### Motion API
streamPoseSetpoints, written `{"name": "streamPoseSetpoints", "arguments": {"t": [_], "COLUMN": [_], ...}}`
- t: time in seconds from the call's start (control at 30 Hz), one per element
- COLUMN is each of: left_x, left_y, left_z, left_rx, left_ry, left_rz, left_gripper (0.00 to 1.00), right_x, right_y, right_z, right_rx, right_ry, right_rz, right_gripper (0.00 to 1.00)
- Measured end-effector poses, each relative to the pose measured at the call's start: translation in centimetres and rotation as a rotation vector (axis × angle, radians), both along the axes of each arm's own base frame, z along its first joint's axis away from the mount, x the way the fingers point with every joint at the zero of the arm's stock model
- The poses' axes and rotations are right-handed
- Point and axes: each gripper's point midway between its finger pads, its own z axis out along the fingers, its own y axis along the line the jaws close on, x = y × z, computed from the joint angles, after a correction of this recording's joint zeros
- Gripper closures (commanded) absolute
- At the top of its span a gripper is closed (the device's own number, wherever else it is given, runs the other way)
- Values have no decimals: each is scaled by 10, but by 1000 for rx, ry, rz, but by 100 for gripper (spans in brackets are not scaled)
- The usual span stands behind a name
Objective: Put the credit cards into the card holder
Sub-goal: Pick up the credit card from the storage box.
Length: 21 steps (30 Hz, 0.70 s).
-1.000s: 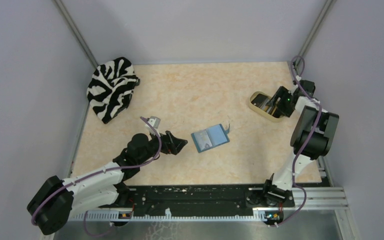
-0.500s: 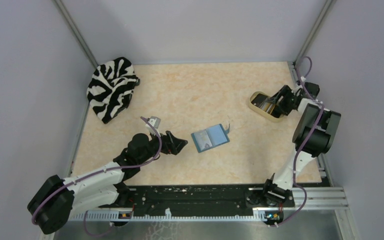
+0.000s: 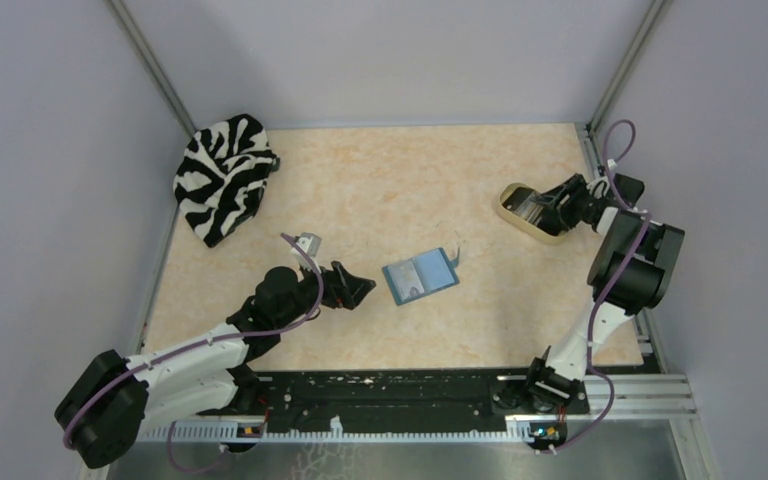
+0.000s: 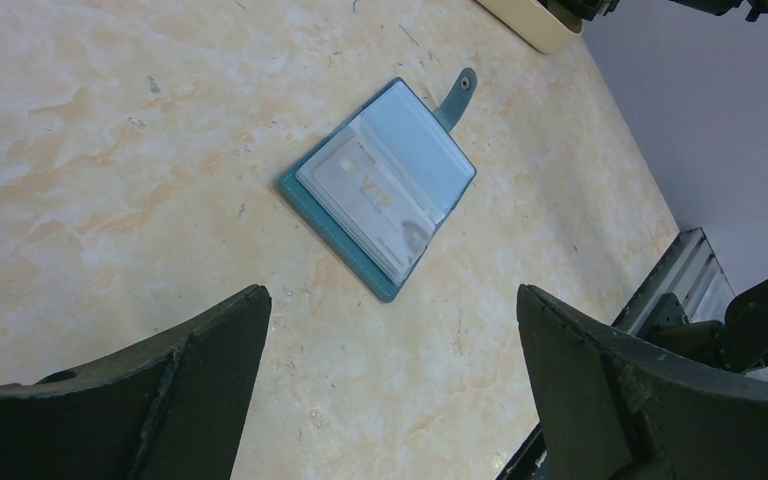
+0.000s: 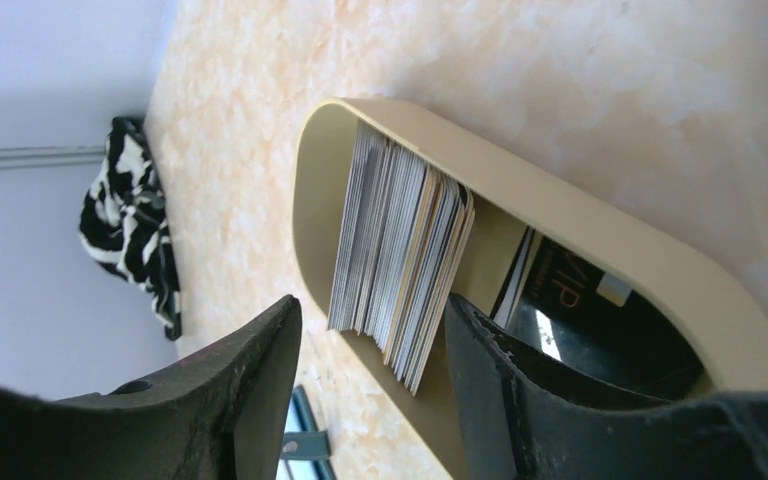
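The card holder (image 3: pixel 420 277) lies open at mid-table, teal with pale blue pockets, a pale card showing in one pocket (image 4: pixel 365 185). My left gripper (image 3: pixel 360 287) (image 4: pixel 390 292) hovers just left of it, open wide and holding nothing. Several credit cards (image 5: pixel 400 250) stand on edge as a stack in the beige tray (image 5: pixel 610 240), and a dark card (image 5: pixel 580 300) lies beside them. My right gripper (image 3: pixel 550 205) (image 5: pixel 370 305) is open at the tray, its fingers on either side of the stack's near end, gripping nothing.
The beige oval tray (image 3: pixel 513 212) sits at the right, close to the wall and the frame post. A zebra-striped cloth (image 3: pixel 222 175) is bunched in the far left corner. The arm bases and black rail (image 3: pixel 390 395) run along the near edge.
The right wrist has swung out toward the right wall while its fingers stay at the tray and narrow around the card stack. The left arm and the card holder have not moved.
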Motion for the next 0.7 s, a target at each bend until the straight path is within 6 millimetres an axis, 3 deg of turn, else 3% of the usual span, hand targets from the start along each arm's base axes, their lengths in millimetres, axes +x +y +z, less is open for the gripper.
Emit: {"name": "streamPoseSetpoints", "arguments": {"t": [0.3,0.53,0.7], "left_x": [0,0,-1], "left_y": [-1,-3,-4], "left_z": [-1,-2,-4], "left_rx": [-4,-8,-6], "left_ry": [8,10,15], "left_rz": [-3,-11,-15], "left_gripper": [2,2,1], "right_x": [1,2,4], "right_y": [8,14,15], "right_z": [7,-7,-5], "right_rx": [68,138,152], "right_ry": [-34,-22,-34], "right_rz": [17,30,35], "right_gripper": [38,34,34]}}
